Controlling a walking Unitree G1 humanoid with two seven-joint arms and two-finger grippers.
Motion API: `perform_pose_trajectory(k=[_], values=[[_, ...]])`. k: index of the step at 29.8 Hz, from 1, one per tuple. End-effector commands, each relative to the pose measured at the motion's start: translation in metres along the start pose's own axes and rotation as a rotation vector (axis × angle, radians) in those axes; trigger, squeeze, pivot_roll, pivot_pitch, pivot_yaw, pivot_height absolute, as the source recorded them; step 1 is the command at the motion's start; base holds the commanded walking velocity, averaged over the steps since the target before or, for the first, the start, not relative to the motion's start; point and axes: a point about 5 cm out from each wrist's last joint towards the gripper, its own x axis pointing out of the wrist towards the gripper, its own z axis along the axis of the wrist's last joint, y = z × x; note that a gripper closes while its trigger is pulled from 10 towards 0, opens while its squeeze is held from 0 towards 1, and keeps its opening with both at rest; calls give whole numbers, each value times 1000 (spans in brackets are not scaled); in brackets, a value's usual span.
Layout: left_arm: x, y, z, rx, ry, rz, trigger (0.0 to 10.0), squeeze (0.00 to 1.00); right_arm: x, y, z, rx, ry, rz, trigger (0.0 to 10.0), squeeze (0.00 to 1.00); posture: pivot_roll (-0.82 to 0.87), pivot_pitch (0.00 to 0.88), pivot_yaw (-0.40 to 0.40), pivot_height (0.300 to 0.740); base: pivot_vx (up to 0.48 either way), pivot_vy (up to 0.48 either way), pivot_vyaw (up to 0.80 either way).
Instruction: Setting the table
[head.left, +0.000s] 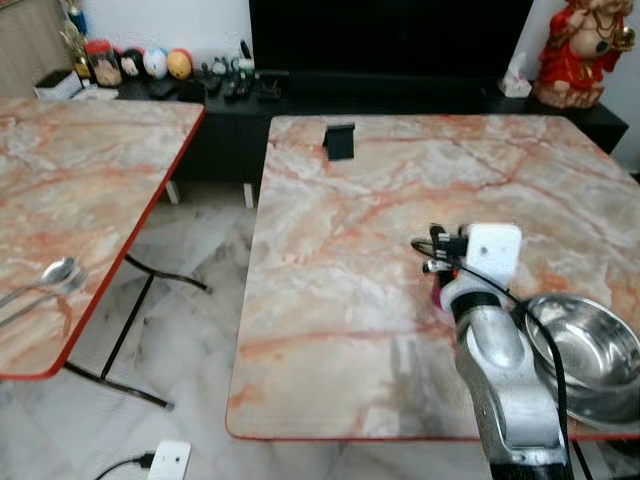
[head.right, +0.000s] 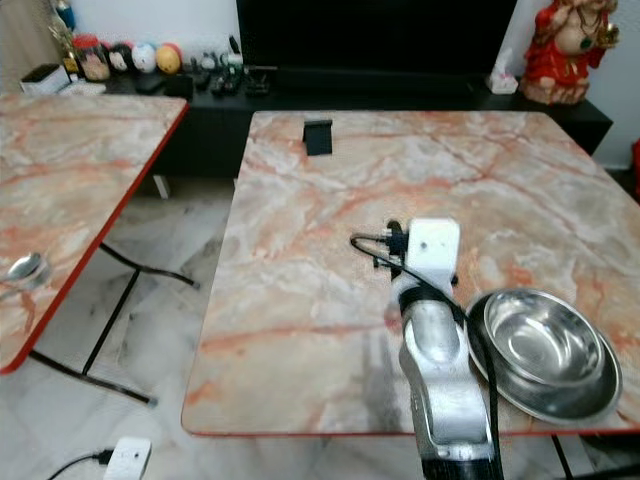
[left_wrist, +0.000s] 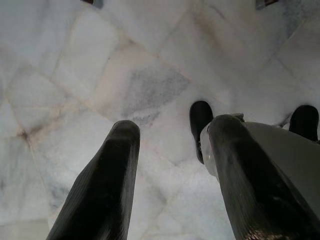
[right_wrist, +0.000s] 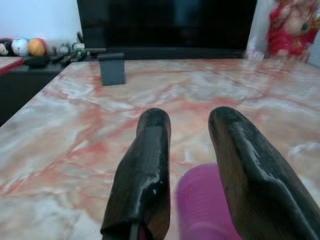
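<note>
The right wrist view shows what the head views mostly hide: a purple ribbed plastic cup (right_wrist: 200, 205) sits between the right gripper's (right_wrist: 189, 150) two long black fingers, which stand apart on either side of it; whether they press on it cannot be told. From the head, just a sliver of that cup (head.left: 438, 297) peeks out beside the silver right arm (head.right: 440, 385), which reaches over the near edge of the marble-patterned table with red edging (head.right: 330, 190). A shiny round stainless steel bowl (head.right: 545, 350) rests on this table just beside the arm, to its right, close to the near edge. Far across the table from the bowl, near the back edge, stands a small dark rectangular stand (head.right: 317, 136). The left wrist view looks down on pale marble floor tiles (left_wrist: 100, 75), with the left gripper's (left_wrist: 172, 165) fingers held apart and nothing between them, and a black shoe-like foot (left_wrist: 200, 120) just past them. Well to the left of the bowl's table, across a gap of floor, a second table of the same pattern (head.left: 70, 190) carries a metal spoon (head.left: 50, 275) near its front edge. Behind both tables runs a low black cabinet (head.left: 400, 100) under a large dark screen (head.left: 390, 35), with coloured balls (head.left: 165, 63) at its left end and a red figurine (head.left: 580, 50) at its right. A white power strip (head.left: 168, 460) lies on the floor.
</note>
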Motion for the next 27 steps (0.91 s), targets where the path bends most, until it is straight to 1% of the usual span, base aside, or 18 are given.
perform_pose_trajectory(k=[1,3,8,10,15,19,21,22,25,27], values=[[-1,3,-3,21,8,10,10000,0,-4,-3,10,-2,-68,-23,10000,0,-10,0,-8,740,0,0,0],[-1,4,-3,27,4,14,10000,0,-11,-10,8,-13,-119,-61,10000,0,-11,0,-4,740,0,0,0],[-1,6,-3,34,-4,25,10000,0,-19,-14,3,-22,-144,-75,10000,0,-13,0,8,740,0,0,0],[-1,7,-3,50,-2,34,10000,0,-20,-13,2,-41,-145,-70,10000,0,-13,0,9,740,0,0,0],[-1,8,-3,59,-4,42,10000,0,-19,-11,1,-29,-153,-67,10000,0,-2,0,5,740,0,0,0],[-1,8,-3,49,-5,62,10000,0,-16,-13,5,-30,-181,-69,10000,0,13,0,-6,740,0,0,0],[-2,8,-4,16,-5,76,10000,0,-14,-13,7,-27,-190,-71,10000,0,20,0,-11,740,0,0,0],[-2,8,-5,-19,-3,83,10000,0,-14,-12,8,-24,-192,-71,10000,0,22,0,-13,740,0,0,0],[-2,8,-9,-157,10,107,10000,0,-13,-9,9,-15,-196,-66,10000,0,33,0,-25,740,0,0,0],[-2,8,-9,-171,11,108,10000,0,-13,-8,9,-9,-197,-63,10000,0,33,0,-25,740,0,0,0]])
